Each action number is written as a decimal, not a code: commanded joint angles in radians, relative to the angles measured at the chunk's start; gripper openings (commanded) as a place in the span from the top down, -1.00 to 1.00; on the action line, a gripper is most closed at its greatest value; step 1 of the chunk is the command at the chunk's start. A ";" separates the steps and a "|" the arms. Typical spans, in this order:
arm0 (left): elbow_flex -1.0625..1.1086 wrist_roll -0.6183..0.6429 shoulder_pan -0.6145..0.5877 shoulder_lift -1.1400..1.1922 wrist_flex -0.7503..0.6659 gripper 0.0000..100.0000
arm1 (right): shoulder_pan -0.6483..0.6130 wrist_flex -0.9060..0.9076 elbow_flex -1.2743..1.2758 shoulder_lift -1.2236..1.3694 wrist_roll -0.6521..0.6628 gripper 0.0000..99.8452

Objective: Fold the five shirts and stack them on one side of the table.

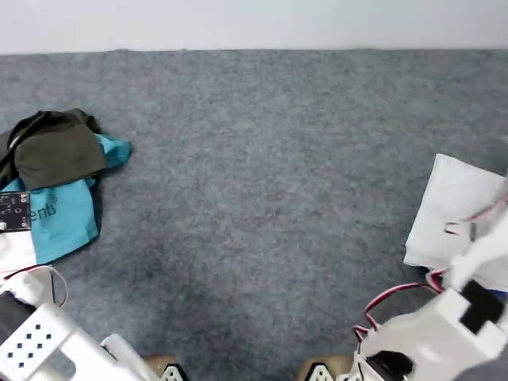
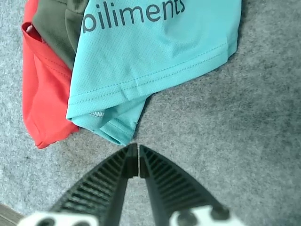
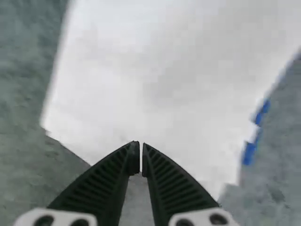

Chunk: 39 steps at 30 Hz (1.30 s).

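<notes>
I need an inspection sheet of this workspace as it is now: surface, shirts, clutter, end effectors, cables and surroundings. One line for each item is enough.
Surface: grey felt-like table cover.
Job's things: dark olive shirt lies on teal shirt in a loose pile at one side, with red shirt partly under them; white shirt lies flat, folded, at the opposite side.
Clutter: nothing seen.
End effectors: left end effector is shut and empty, just off the teal shirt's hem; right end effector is shut at the white shirt's edge.
Cables: red and white wires loop at the arm beside the white shirt.
Surroundings: pale wall behind the table.
</notes>
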 commanded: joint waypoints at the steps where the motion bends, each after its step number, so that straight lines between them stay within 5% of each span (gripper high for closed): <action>1: -0.027 -0.009 0.000 -0.017 -0.015 0.97 | 0.096 0.002 -0.046 0.070 0.112 0.98; 7: -0.027 -0.009 0.000 -0.017 -0.015 0.97 | 0.117 0.044 -0.051 0.050 0.121 0.98; 17: -0.036 -0.005 0.000 -0.018 -0.014 0.97 | -0.062 0.243 -0.044 -0.328 0.106 0.98; 30: -0.117 -0.044 0.084 0.023 -0.034 0.79 | -0.263 0.291 -0.041 -0.397 -0.443 0.98; 39: -0.341 -0.101 0.222 0.477 -0.015 0.61 | -0.372 0.292 -0.041 -0.406 -0.516 0.98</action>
